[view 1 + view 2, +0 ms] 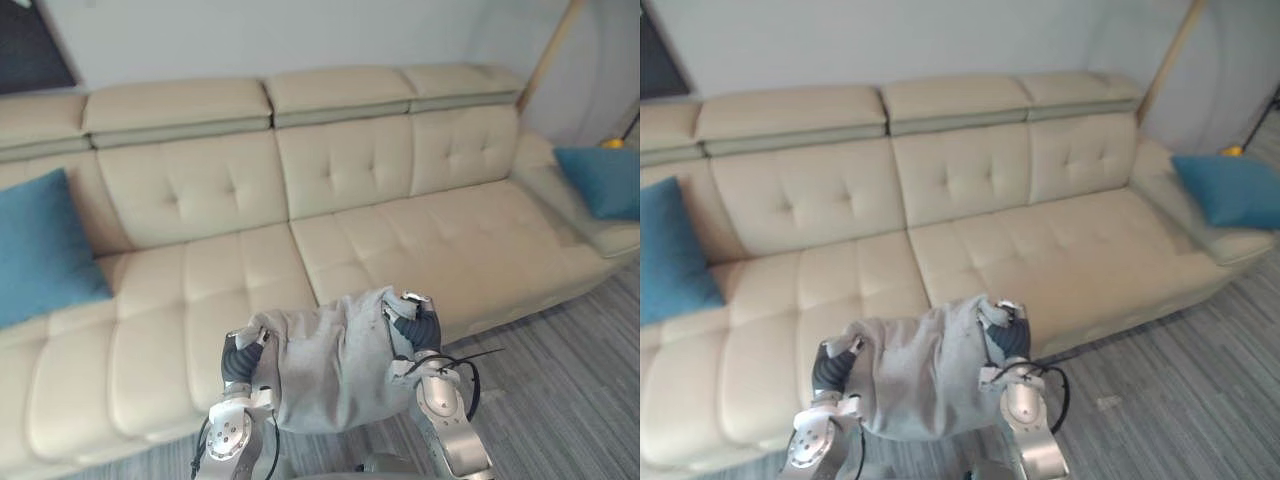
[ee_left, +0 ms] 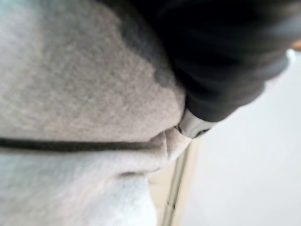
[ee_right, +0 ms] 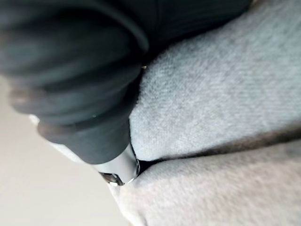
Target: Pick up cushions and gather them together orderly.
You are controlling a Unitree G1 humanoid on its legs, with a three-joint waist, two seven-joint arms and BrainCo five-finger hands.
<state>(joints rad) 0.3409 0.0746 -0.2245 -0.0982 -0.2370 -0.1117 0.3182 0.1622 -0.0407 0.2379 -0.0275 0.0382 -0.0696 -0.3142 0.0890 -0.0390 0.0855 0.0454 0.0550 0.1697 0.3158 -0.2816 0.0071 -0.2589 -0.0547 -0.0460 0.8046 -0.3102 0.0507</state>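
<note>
A long cream leather sofa [image 1: 400, 230] with tufted seats and back panels is stretching across the whole scene, standing on a grey striped carpet floor [image 1: 560, 360]. A large square blue fabric cushion [image 1: 40, 245] is leaning against the backrest at the robot's far left end of the sofa. A second, smaller-looking blue fabric cushion [image 1: 605, 180] is lying on the armrest at the far right end, near a slanting wooden pole [image 1: 548, 50].

A soft grey fabric cushion [image 1: 330, 365] is hanging in front of the sofa's front edge, near the middle, held by its two upper corners, one pinched in each hand. The left hand [image 1: 243, 355] is gripping its upper left corner and the right hand [image 1: 415, 325] its upper right corner. In both wrist views the grey fabric is pressing against the dark ribbed covers, and the fingers of both hands are closed on the cloth.
</note>
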